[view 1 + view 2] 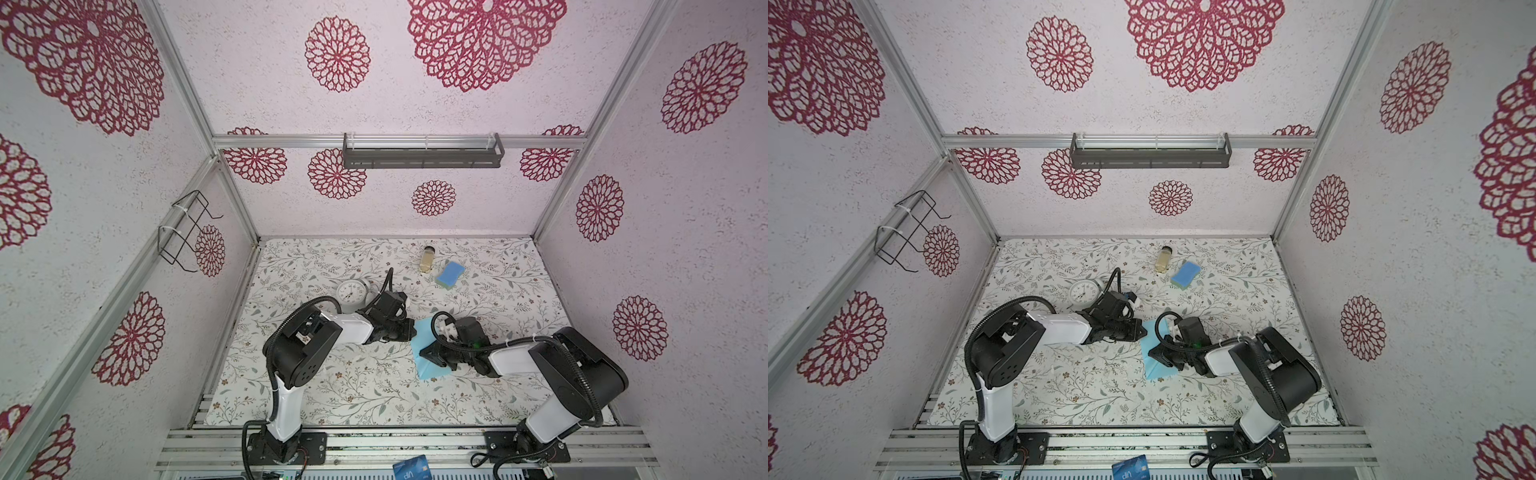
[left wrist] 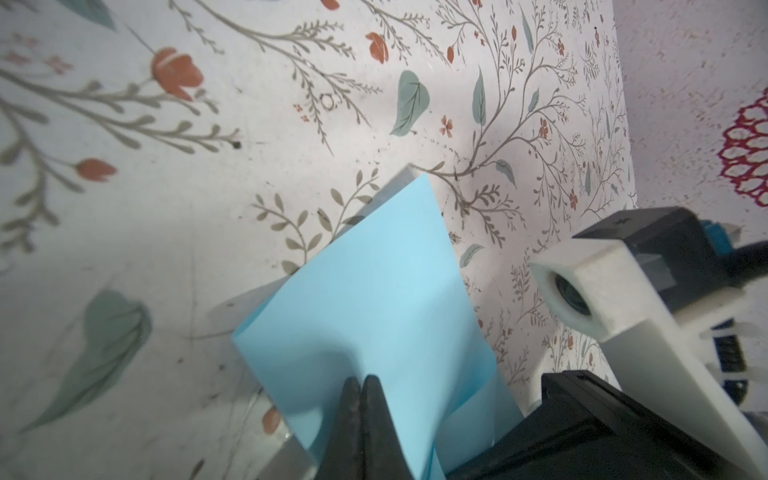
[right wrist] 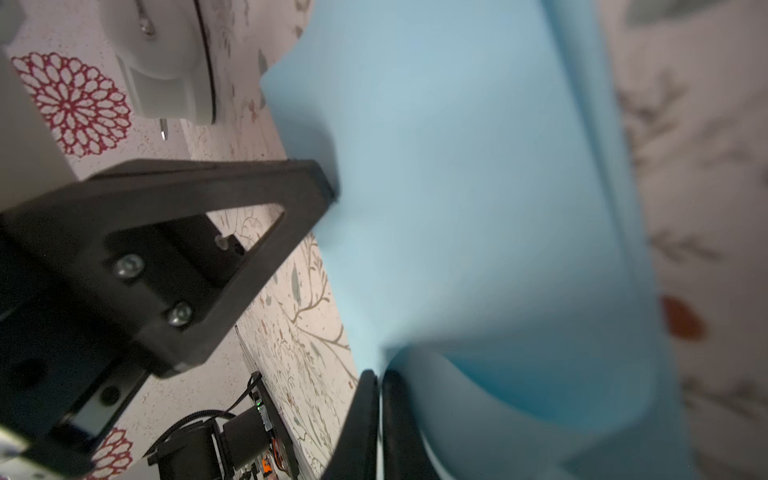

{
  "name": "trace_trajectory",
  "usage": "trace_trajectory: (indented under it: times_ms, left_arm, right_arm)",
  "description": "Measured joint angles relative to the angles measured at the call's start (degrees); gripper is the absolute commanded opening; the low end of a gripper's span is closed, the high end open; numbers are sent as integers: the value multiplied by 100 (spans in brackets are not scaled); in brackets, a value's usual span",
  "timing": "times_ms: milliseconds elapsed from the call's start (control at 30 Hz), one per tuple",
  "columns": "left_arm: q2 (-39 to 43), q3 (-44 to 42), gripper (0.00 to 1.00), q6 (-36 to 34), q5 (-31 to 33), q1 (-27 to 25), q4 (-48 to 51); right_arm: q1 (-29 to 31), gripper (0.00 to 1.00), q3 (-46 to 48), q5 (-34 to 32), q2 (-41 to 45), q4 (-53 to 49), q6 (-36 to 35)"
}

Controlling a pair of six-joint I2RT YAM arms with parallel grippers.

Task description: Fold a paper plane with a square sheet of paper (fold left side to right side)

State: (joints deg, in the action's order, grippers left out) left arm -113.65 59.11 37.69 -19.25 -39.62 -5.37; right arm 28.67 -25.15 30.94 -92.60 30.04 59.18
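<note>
The square sheet of paper (image 1: 432,371) (image 1: 1158,372) is light blue and lies mid-table, doubled over with a loose upper layer bulging up (image 3: 457,187). No paper plane is in view. My left gripper (image 1: 413,330) (image 1: 1144,330) is shut, and its tips (image 2: 360,380) rest against the sheet's (image 2: 374,291) far left edge. My right gripper (image 1: 424,353) (image 1: 1152,353) hovers low over the sheet's middle. Its jaws (image 3: 380,374) stand a thin slit apart beside the curled fold. The left gripper's finger (image 3: 324,183) touches the paper's edge.
A white clock (image 1: 351,293) stands behind the left arm. A small bottle (image 1: 428,258) and a blue sponge (image 1: 449,274) sit at the back. A dark blue card (image 1: 411,467) lies on the front rail. The two wrists are close together over the paper.
</note>
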Motion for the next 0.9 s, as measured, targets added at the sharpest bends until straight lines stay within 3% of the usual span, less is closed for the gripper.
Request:
trace_trajectory:
  times_ms: [333, 667, 900]
  left_arm:
    - [28, 52, 0, 120, -48, 24, 96]
    - [1217, -264, 0, 616, 120, 308, 258]
    - [2345, -1169, 0, 896, 439, -63, 420]
  right_arm:
    - [15, 40, 13, 52, 70, 195, 83]
    - [31, 42, 262, -122, 144, 608, 304]
    - [83, 41, 577, -470, 267, 1025, 695]
